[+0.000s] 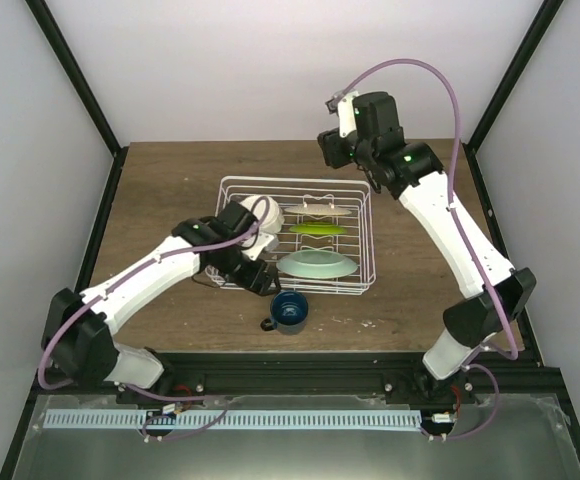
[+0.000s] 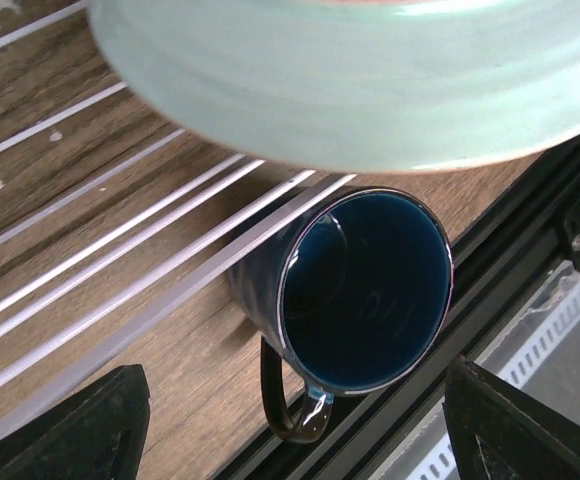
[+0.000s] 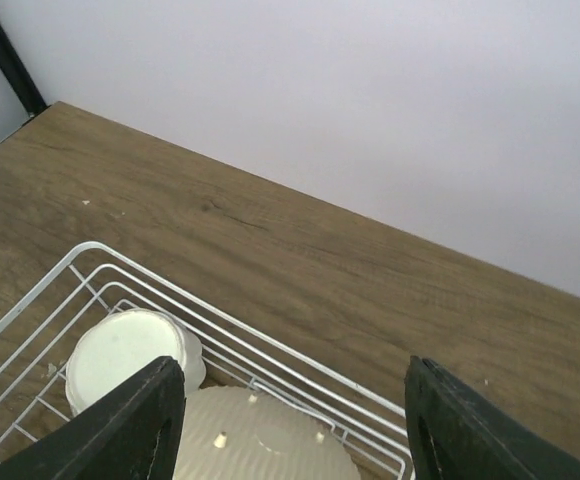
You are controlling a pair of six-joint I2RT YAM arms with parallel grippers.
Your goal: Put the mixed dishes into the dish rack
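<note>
The white wire dish rack (image 1: 368,245) stands mid-table. In it are the cream scalloped bowl (image 1: 268,213) at the left, the flat cream plate (image 1: 320,209), the lime-green dish (image 1: 318,229) and the mint-green plate (image 1: 315,265). The dark blue mug (image 1: 290,310) stands upright on the table just in front of the rack. My left gripper (image 1: 256,274) is open and empty at the rack's front left corner; its wrist view shows the mug (image 2: 365,290) between the jaws, under the mint plate (image 2: 350,80). My right gripper (image 1: 330,150) is open and empty, raised over the rack's back edge.
The black frame rail (image 1: 300,362) runs along the table's near edge, close to the mug. The right wrist view shows the bowl (image 3: 125,350), the cream plate (image 3: 260,440), rack wires (image 3: 220,330) and bare wood up to the back wall.
</note>
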